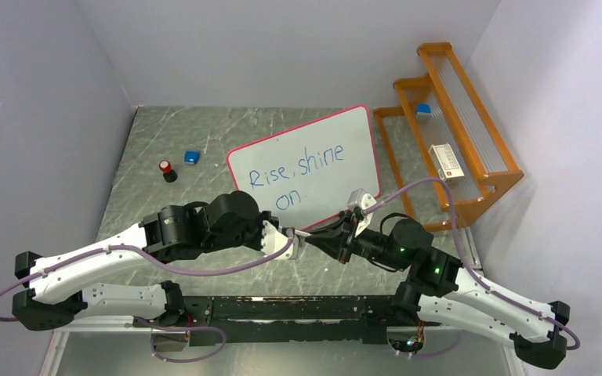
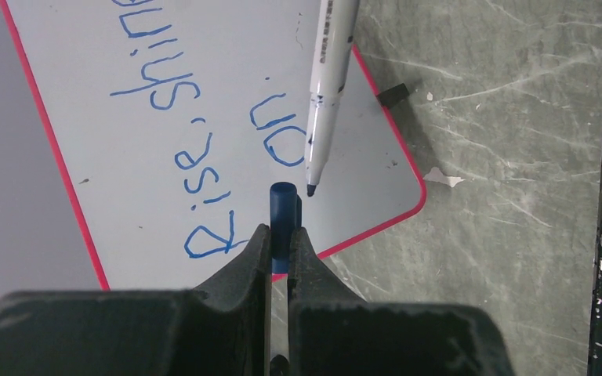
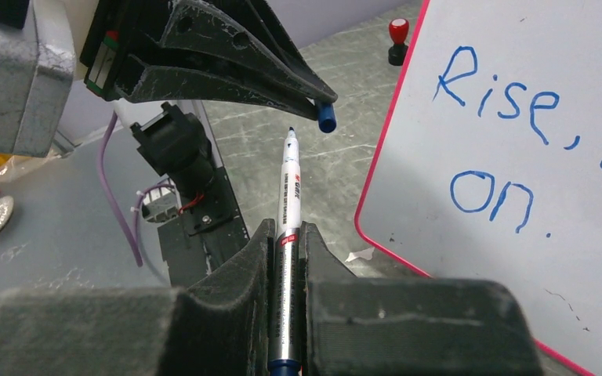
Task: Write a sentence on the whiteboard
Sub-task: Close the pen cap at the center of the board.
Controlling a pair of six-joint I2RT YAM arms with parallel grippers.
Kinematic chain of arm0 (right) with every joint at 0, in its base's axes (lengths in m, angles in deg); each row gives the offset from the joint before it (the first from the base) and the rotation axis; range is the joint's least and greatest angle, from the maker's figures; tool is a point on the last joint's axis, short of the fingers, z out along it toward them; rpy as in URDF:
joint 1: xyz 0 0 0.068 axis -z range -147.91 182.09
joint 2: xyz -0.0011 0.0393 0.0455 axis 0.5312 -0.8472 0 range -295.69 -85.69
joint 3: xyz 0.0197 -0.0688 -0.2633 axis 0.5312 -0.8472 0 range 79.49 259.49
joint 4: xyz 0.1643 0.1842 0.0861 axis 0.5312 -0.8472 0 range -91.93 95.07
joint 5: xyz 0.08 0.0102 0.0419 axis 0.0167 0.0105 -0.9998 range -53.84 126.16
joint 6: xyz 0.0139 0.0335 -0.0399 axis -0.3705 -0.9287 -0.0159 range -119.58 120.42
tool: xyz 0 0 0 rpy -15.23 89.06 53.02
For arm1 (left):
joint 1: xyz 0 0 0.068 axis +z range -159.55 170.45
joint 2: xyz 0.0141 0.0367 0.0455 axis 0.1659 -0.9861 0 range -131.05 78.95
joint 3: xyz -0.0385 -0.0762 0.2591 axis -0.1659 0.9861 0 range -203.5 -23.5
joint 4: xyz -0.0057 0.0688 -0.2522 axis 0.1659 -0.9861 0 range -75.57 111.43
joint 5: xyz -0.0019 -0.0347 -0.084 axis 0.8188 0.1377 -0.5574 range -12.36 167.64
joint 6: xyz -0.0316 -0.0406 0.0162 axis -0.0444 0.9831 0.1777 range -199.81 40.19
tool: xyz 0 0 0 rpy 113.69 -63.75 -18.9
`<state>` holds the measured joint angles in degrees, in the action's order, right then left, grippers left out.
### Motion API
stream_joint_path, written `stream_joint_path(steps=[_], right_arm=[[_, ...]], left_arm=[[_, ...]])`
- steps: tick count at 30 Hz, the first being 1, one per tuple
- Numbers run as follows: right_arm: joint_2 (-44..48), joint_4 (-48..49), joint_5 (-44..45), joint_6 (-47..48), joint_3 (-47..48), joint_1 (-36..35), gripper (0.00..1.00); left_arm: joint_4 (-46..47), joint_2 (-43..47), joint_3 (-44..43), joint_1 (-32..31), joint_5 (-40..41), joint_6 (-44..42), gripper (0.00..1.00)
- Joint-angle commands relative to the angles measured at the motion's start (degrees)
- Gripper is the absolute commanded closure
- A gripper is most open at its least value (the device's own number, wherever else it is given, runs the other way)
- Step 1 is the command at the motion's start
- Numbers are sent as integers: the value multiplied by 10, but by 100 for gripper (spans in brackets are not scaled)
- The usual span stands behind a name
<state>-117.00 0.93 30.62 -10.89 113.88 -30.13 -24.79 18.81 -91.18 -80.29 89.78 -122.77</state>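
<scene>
The whiteboard, white with a pink-red frame, lies on the table and bears the sentence "Rise, shine on." in blue, in two lines. It also shows in the left wrist view and the right wrist view. My right gripper is shut on a white marker, its uncapped tip pointing at my left gripper. My left gripper is shut on the blue marker cap. The marker tip sits just right of the cap, a small gap apart. Both grippers meet near the board's near edge.
A red-topped black stamp and a small blue block lie left of the board. An orange rack at the right holds a blue block and a white box. A torn paper scrap lies by the board's corner.
</scene>
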Motion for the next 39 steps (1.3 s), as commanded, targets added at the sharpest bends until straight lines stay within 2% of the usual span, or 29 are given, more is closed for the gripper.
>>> stream_joint_path(steps=[1, 10, 39], right_arm=[[-2, 9, 11, 5, 17, 1, 100], [0, 2, 41, 1, 14, 2, 100], [-19, 18, 36, -3, 14, 2, 100]], left_arm=[[-4, 11, -14, -4, -17, -15, 95], [-7, 13, -15, -4, -18, -18, 95], [-13, 9, -19, -4, -45, -27, 95]])
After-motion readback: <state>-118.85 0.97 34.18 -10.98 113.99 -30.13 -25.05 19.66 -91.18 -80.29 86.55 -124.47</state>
